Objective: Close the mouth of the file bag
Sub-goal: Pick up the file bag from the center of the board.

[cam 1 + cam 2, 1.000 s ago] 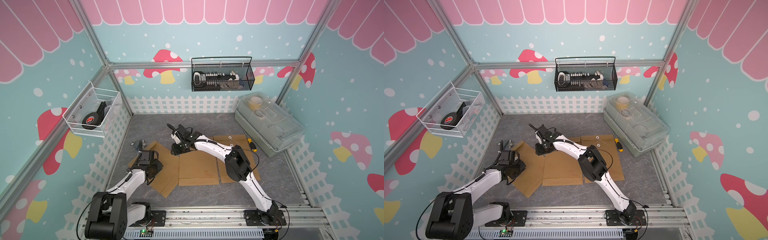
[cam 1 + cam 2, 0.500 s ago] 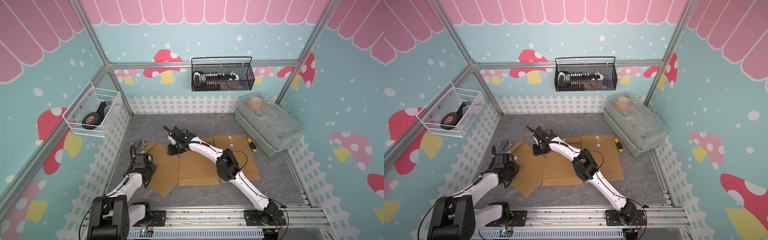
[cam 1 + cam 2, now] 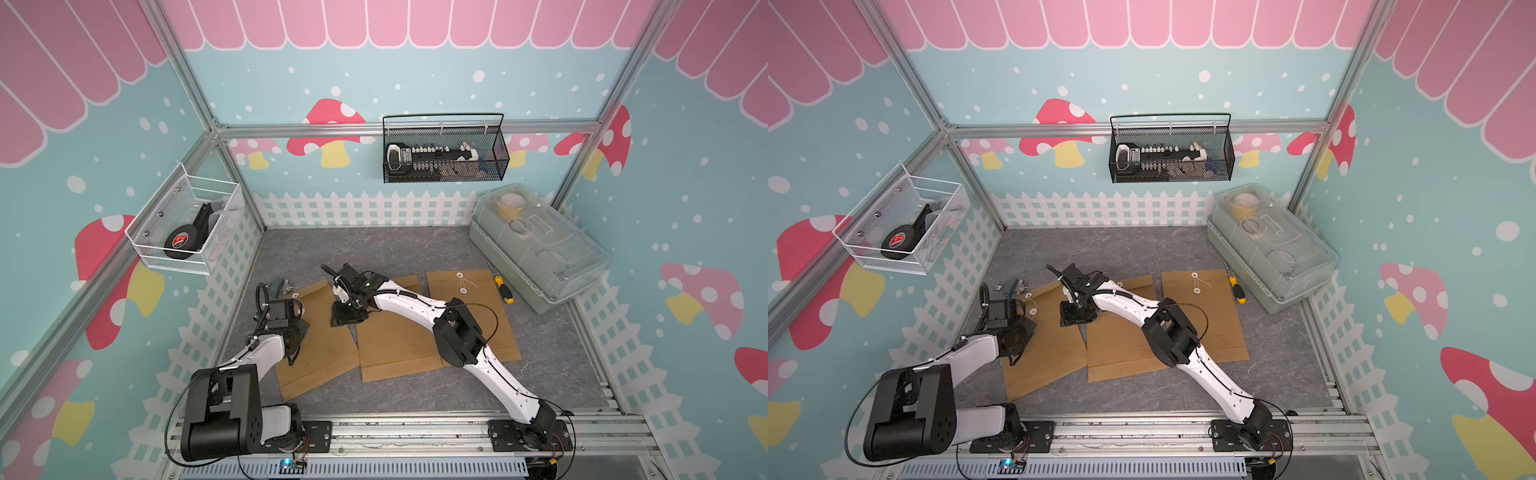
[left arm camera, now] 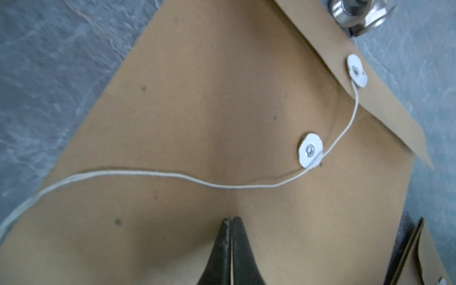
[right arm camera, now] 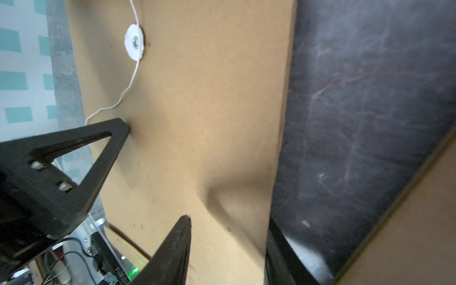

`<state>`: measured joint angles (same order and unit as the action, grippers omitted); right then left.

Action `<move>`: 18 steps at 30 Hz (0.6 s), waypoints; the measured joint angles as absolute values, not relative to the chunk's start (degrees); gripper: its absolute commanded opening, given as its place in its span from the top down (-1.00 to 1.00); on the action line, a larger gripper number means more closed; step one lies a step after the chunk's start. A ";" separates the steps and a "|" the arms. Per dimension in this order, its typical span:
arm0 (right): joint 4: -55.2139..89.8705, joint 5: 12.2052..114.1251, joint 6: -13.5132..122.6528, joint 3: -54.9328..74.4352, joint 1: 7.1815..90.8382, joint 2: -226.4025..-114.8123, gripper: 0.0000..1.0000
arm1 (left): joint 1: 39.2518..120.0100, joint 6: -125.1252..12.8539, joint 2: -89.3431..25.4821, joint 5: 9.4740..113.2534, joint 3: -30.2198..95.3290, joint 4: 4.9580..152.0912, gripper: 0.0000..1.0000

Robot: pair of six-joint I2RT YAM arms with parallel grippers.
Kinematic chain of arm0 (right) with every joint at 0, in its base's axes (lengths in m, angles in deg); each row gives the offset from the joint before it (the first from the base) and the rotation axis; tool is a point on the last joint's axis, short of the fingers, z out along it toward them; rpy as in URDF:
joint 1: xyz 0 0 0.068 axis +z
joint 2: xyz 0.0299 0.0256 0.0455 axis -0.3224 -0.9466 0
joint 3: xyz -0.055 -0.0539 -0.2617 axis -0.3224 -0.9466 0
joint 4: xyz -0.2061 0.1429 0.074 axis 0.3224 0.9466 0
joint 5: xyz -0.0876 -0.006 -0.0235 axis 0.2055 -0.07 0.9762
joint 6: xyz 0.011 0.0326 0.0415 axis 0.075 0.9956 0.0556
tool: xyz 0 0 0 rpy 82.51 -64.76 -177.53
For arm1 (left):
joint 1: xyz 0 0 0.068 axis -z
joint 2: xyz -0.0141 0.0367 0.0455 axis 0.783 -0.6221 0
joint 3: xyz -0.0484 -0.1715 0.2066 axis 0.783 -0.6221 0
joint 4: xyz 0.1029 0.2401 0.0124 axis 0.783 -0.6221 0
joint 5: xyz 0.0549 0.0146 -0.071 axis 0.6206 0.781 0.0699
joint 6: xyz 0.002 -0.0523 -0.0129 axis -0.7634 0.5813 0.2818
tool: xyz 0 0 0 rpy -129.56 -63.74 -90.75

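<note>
Left gripper (image 4: 232,218) jaws just closed, the thin white string (image 4: 172,175) just beyond their tips; winding can't begin yet.
Leftmost brown paper file bag (image 3: 320,345) lies at left, flap down; right gripper (image 5: 228,219), jaws apart, presses it flat. Left wrist view shows the string hooked past the white round disc (image 4: 310,150); top views cannot.

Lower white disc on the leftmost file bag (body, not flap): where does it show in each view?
In a top view: lower disc, tiny, just nearer the robot than the flap disc.
In a top view: lower disc, same spot, clearer.
Left wrist: beyond the shut left gripper, string skirting its edge.
Right wrist: in view, string running from it to the left gripper.
Shared landmark: the leftmost file bag under it.
</note>
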<state>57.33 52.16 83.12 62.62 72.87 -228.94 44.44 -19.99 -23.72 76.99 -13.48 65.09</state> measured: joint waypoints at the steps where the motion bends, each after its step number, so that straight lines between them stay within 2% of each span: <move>1: 54.94 51.00 84.52 60.52 72.87 -228.09 0.13 | 44.44 -19.99 -23.74 76.71 -13.63 65.48 0.88; 5: 48.28 48.82 88.65 55.80 72.85 -226.67 0.24 | 44.44 -20.01 -23.74 76.01 -13.94 66.33 0.89; 12: 43.27 48.77 92.21 53.68 72.85 -226.36 0.97 | 44.44 -20.25 -23.24 73.89 -13.96 65.96 0.89; 18: 39.05 48.53 95.51 43.58 72.83 -219.21 1.00 | 44.48 -21.74 -15.07 70.67 -12.04 56.61 0.78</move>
<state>39.05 48.53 95.51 43.58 72.83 -219.21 44.48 -21.74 -15.07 70.67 -12.04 56.61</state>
